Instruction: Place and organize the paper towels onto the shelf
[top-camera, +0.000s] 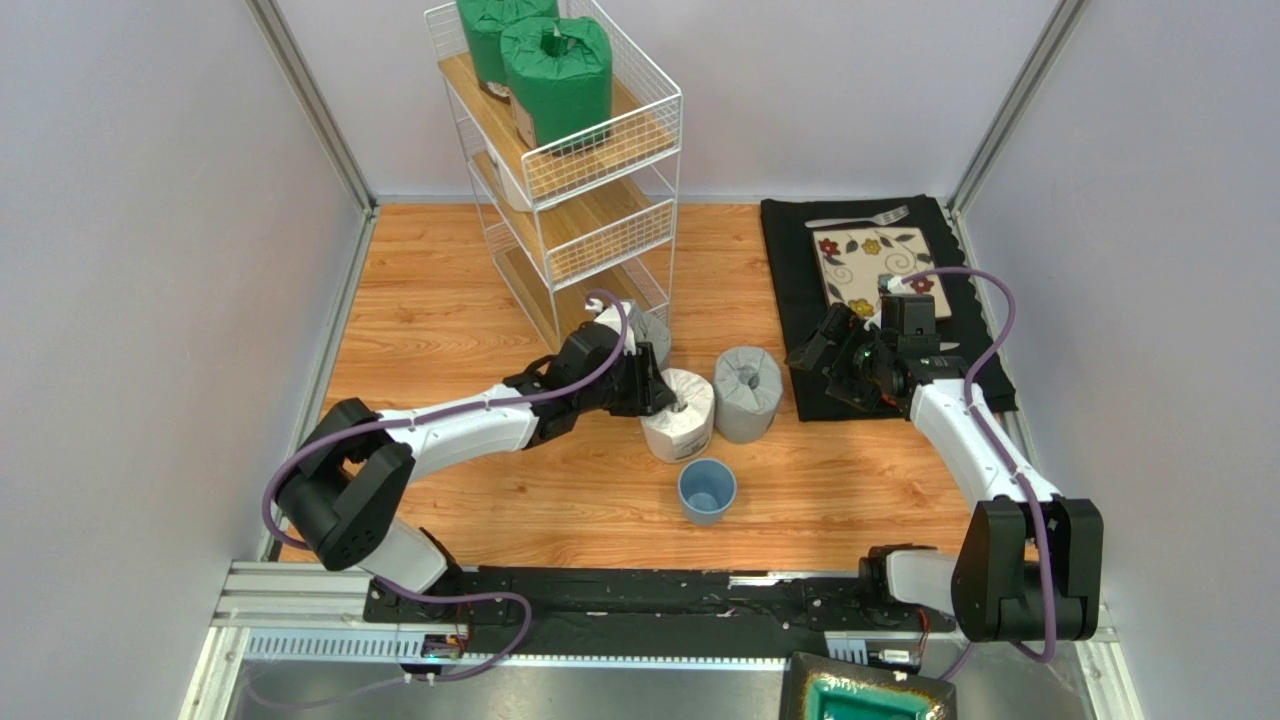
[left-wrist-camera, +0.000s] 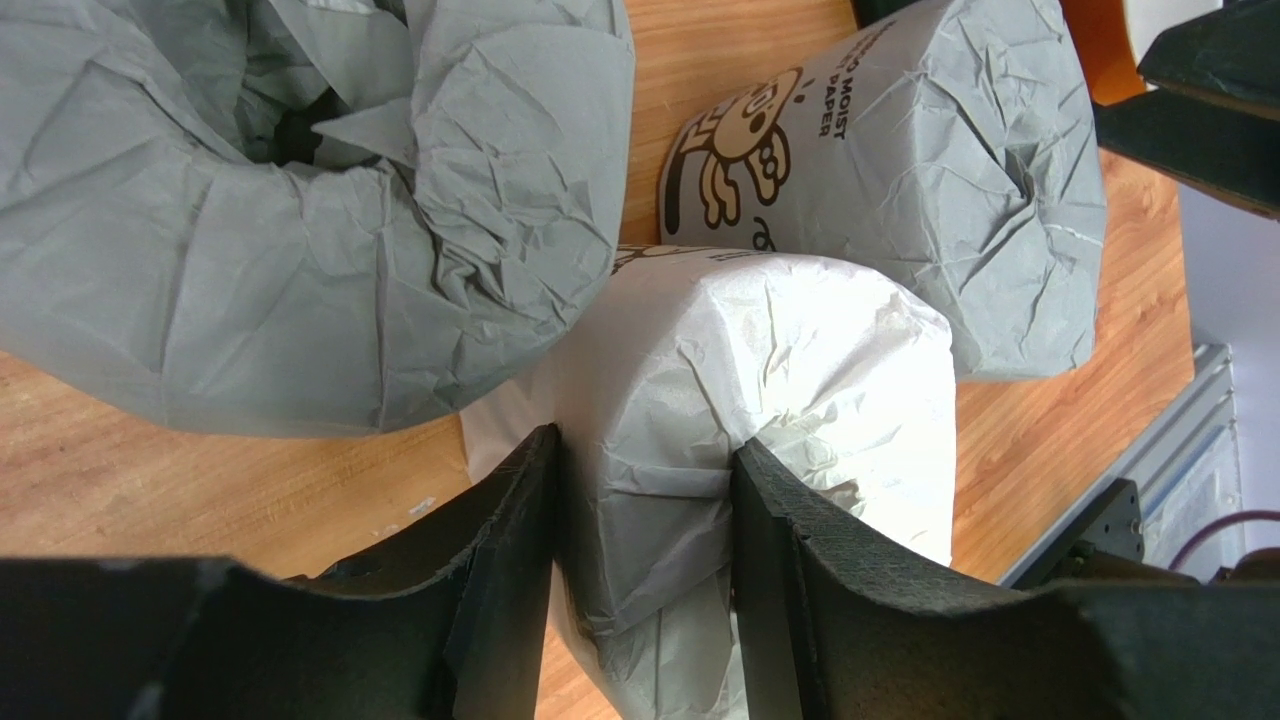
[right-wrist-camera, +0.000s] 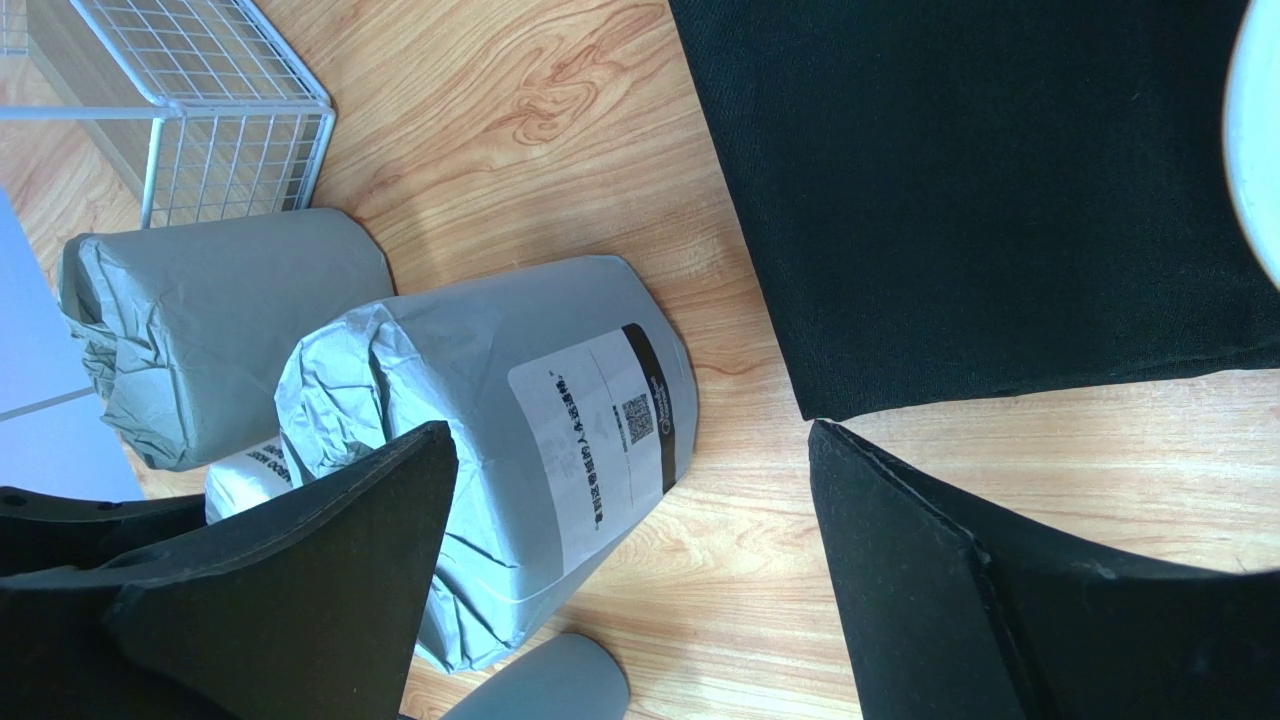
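Left gripper (left-wrist-camera: 643, 578) first: jaws partly closed, pinching the crumpled wrap of a white roll (left-wrist-camera: 796, 390) that stands on the wooden table (top-camera: 436, 315). A grey roll (top-camera: 747, 393) sits just beside it, and a second grey roll (top-camera: 649, 330) lies behind, near the foot of the shelf (top-camera: 601, 225). Up on the shelf's top tier, two green rolls (top-camera: 556, 83). The blue cup (top-camera: 706, 488) stands nearer the arms. Over at the black mat (top-camera: 789, 255), the right gripper (right-wrist-camera: 631, 570) hangs spread wide, gripping nothing.

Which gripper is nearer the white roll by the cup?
Left. The left gripper pinches the top of the white roll; the right gripper hangs open over the black mat, beyond the grey roll.
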